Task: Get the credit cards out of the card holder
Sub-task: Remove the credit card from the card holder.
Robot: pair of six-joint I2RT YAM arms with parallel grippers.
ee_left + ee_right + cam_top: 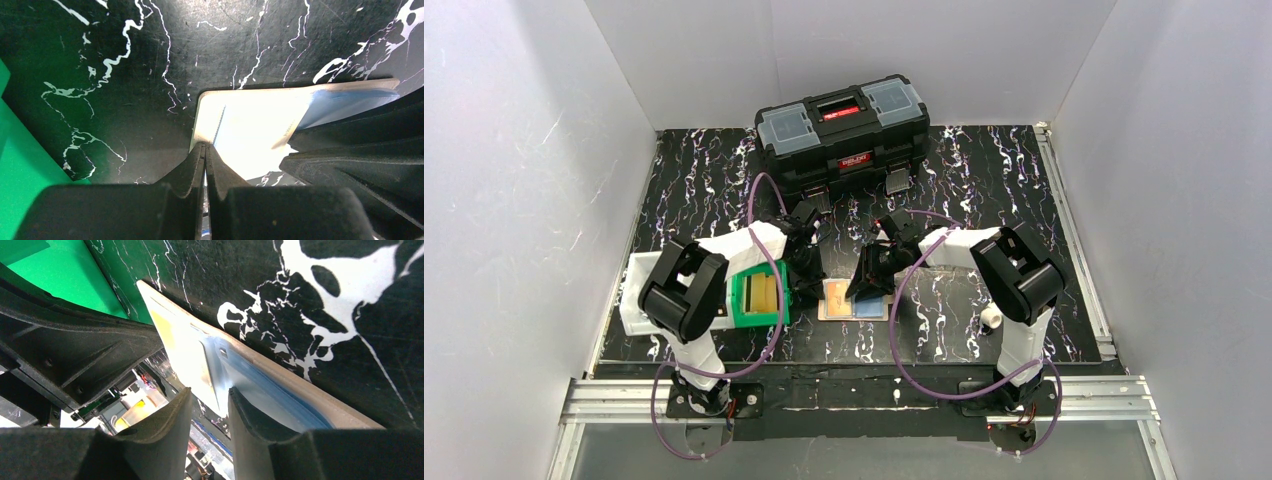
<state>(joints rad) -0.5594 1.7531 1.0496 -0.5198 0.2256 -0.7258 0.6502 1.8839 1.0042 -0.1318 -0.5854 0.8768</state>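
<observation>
Pinning the card holder (245, 130) for the pull
Left gripper (205, 146) clenched at its near edge; right gripper (210, 396) parted beside the light blue card (270, 390). Weak pinning could drag it along.

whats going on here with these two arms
Both arms work at the card holder, which lies open on the table. The left gripper is shut, apparently pinching its edge. The right gripper hovers open over the blue card, which sits in the holder; no card is out yet.
</observation>
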